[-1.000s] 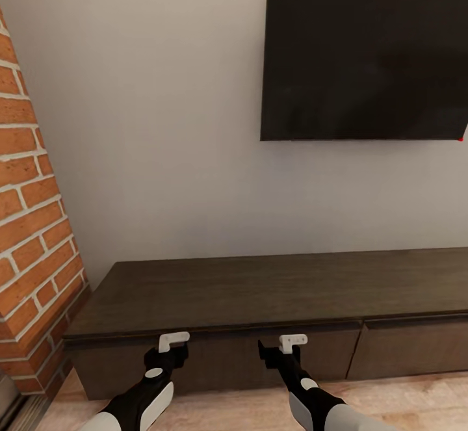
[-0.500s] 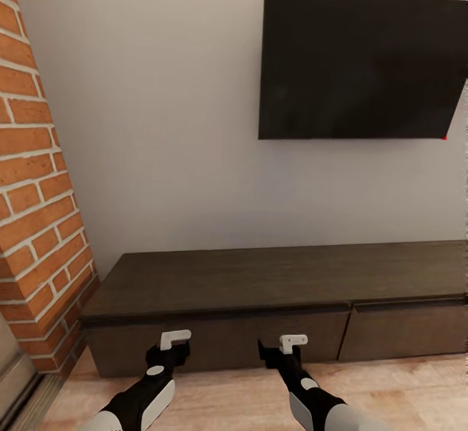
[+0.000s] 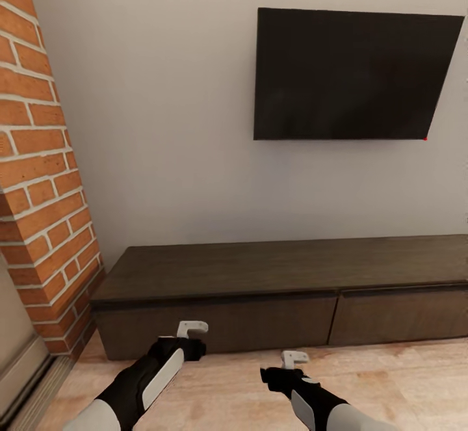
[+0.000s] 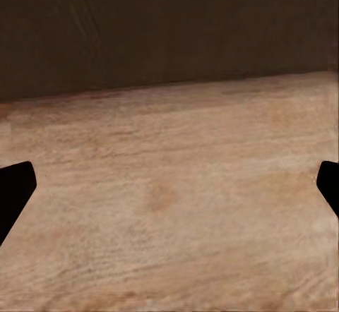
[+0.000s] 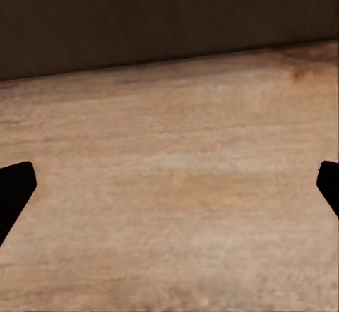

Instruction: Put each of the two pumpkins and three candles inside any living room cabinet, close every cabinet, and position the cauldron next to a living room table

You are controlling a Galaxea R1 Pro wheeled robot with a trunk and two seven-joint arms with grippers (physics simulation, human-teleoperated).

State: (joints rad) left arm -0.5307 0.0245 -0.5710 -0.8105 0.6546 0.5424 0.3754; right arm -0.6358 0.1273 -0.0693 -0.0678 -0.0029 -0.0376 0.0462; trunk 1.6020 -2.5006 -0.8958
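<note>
Counts: one long low dark-brown wooden cabinet (image 3: 286,288) with two flat fronts visible, lower frame; one black flat wall-mounted TV (image 3: 351,75), upper right; one red-brick column (image 3: 39,177), left edge; two grippers.

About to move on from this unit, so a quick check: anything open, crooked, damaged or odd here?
Nothing stands out. The cabinet fronts sit flush and shut, its top is bare, and the TV hangs flat on the wall. Both the left gripper and right gripper are open and hold nothing.
</note>
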